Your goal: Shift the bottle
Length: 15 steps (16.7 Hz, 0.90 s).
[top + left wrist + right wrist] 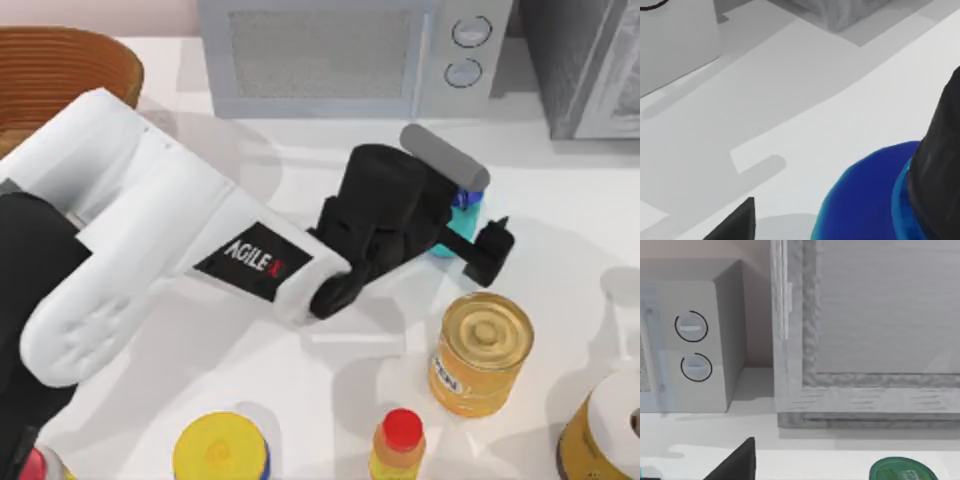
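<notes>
The bottle is small and teal with a blue shoulder, and it stands right of the table's middle, below the microwave. My left gripper is open around it, with one black finger on its right side. In the left wrist view the bottle's blue shoulder and black cap are very close, and a fingertip stands apart from them. My right arm is parked; its wrist view shows one fingertip over bare table, the gripper open.
A golden can stands just in front of the bottle. A yellow bottle with a red cap, a yellow-lidded jar and another tin line the front edge. Microwave, grey cabinet and wooden basket stand behind.
</notes>
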Available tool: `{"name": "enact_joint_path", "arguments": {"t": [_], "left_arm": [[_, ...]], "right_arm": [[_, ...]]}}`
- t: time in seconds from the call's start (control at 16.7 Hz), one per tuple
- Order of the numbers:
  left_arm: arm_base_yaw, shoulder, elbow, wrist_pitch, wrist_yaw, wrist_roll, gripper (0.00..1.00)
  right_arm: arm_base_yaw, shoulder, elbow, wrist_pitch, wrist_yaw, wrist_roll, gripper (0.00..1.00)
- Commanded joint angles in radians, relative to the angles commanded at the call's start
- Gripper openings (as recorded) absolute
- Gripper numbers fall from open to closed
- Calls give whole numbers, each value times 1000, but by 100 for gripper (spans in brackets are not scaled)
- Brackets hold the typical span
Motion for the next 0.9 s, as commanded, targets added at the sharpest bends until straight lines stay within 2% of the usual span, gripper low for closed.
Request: {"name": "enact_joint_path", "arguments": {"t": [0.06,0.84,0.9], "left_arm": [[0,0,0,0,0,0,100],[0,0,0,0,0,0,2],[0,0,0,0,0,0,0]], "right_arm": [[0,0,0,0,0,0,100],[0,0,0,0,0,0,100],[0,0,0,0,0,0,100]]}}
